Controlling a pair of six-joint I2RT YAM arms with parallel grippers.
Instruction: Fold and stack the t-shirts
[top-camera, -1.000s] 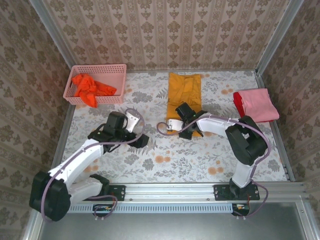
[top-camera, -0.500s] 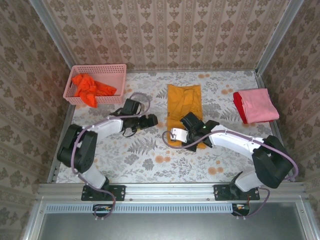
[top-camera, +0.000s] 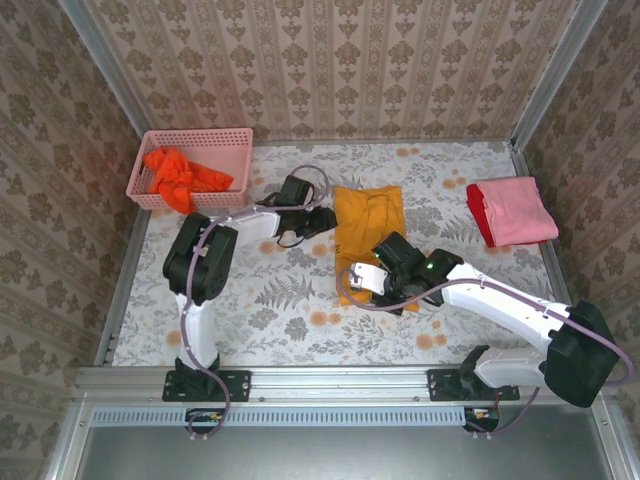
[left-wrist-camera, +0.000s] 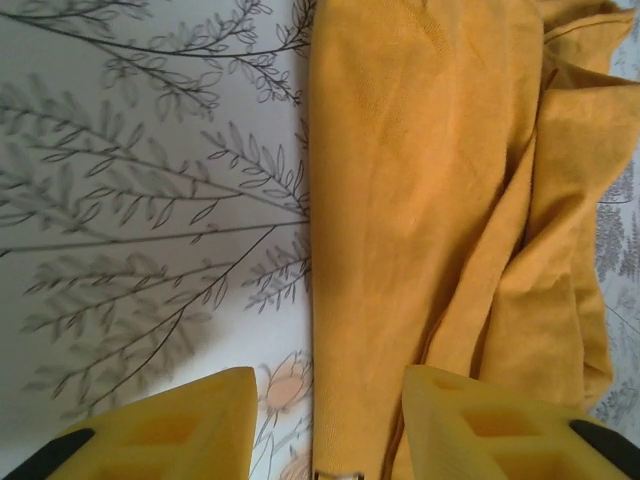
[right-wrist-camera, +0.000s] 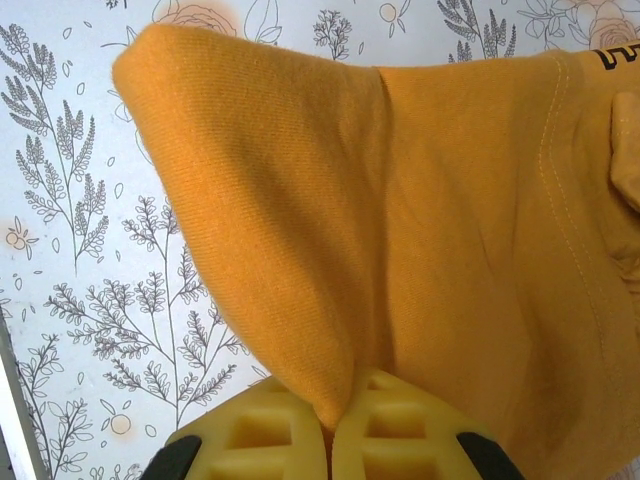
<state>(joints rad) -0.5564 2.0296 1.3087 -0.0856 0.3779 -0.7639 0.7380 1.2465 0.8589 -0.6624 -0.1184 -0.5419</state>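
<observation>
Plastic, pink lattice: basket (top-camera: 192, 165), far-left corner of the table (top-camera: 300, 315). It holds one orange-red tee (top-camera: 178, 178), crumpled and not yet folded.

Left gripper (left-wrist-camera: 325, 430): reached across to the left edge of the golden-yellow tee (top-camera: 368, 222). The jaws stand partly apart and straddle that edge, with bare tabletop showing between them on one side and cloth on the other. Nothing is pinched so far.

Golden-yellow tee, mid-table: a long narrow strip, its sides already turned in. The far part lies flat with some creases and the near end is raised.

Right gripper (right-wrist-camera: 330, 435): jaws fully closed on the near end of the golden-yellow tee, holding a peak of cloth up off the table.

Pink tee (top-camera: 522, 212) over red tee (top-camera: 478, 207): folded and stacked at the right edge, well apart from the work.

Step in hand, as judged: the lengthwise fold of the yellow strip, near end carried over the far end.

Handling notes:
- The left jaws should go low enough to take every layer at the edge, not only the top ply, and close before any lift.
- The two grips should rise level, or the strip is likely to skew.
- The raised end wants to travel straight along the strip and land square on the far hem.
- Soft knit sags and drags; pulling sideways could undo the turned-in sides.
</observation>
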